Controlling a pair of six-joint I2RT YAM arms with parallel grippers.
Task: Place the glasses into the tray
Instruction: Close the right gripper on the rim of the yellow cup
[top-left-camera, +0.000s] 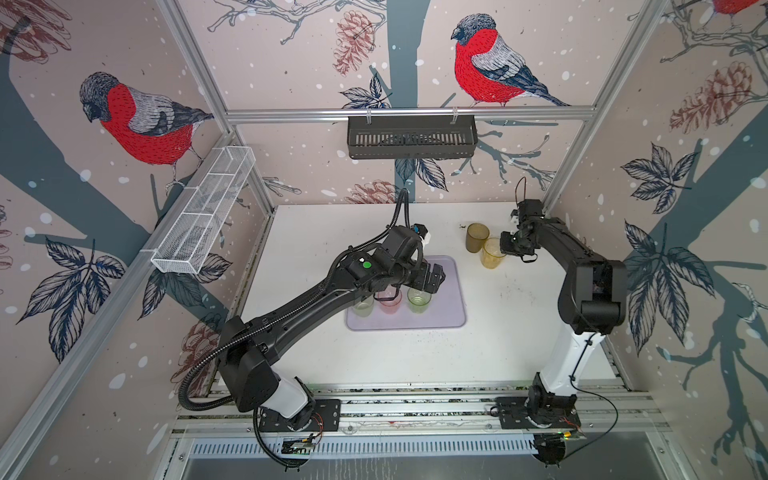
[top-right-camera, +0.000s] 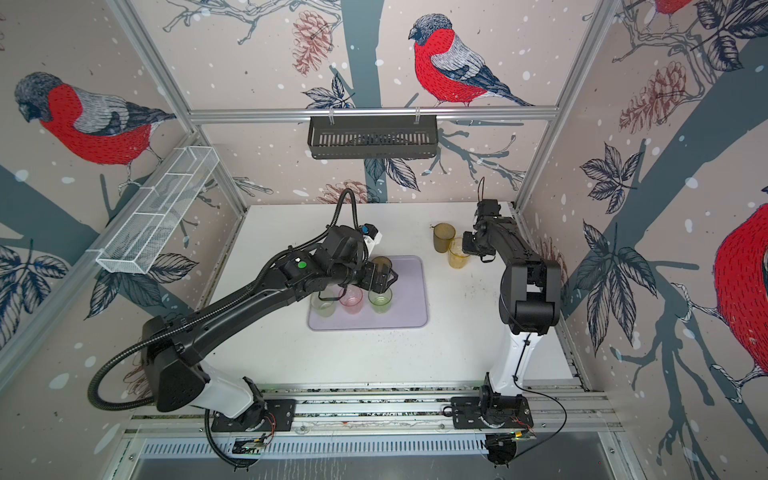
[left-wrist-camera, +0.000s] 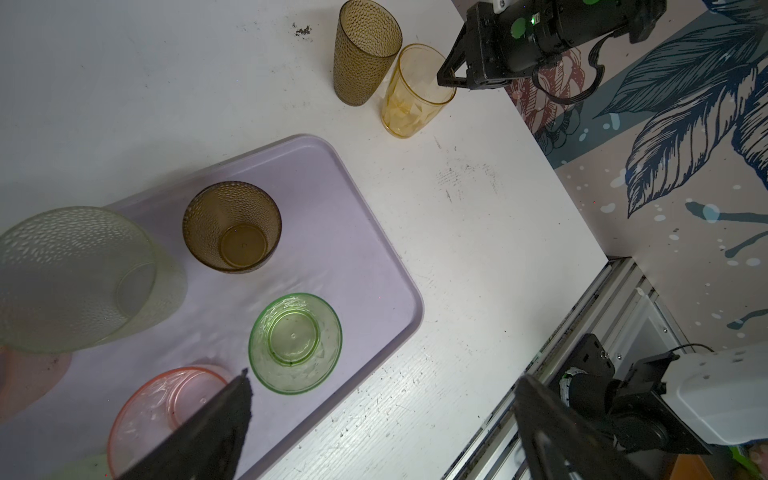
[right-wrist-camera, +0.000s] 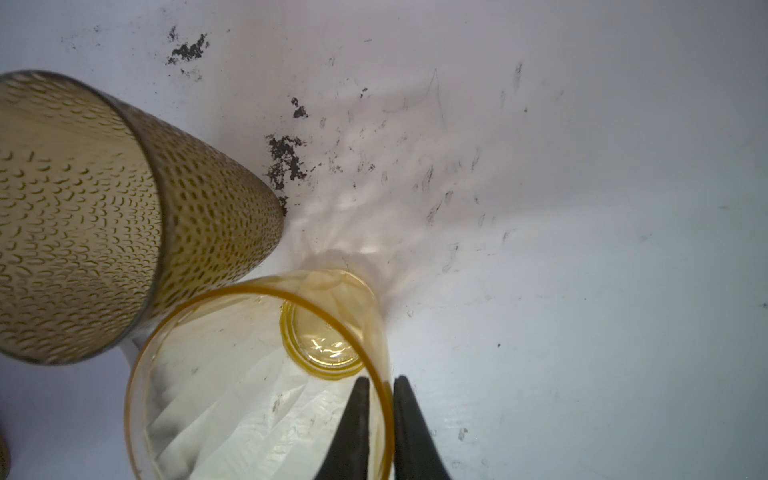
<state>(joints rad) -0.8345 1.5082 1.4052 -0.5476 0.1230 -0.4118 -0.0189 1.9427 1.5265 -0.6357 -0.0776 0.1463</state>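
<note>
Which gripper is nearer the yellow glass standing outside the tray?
Right. The right gripper pinches the yellow glass at its rim; the left gripper hangs open over the tray.

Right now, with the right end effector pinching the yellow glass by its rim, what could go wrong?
The right end effector grips only the thin wall of the yellow glass, so it may tilt or slip when lifted. The brown glass stands beside it and could get knocked over. The open left end effector hovers over the tray, where other glasses stand, so the arms might collide.
</note>
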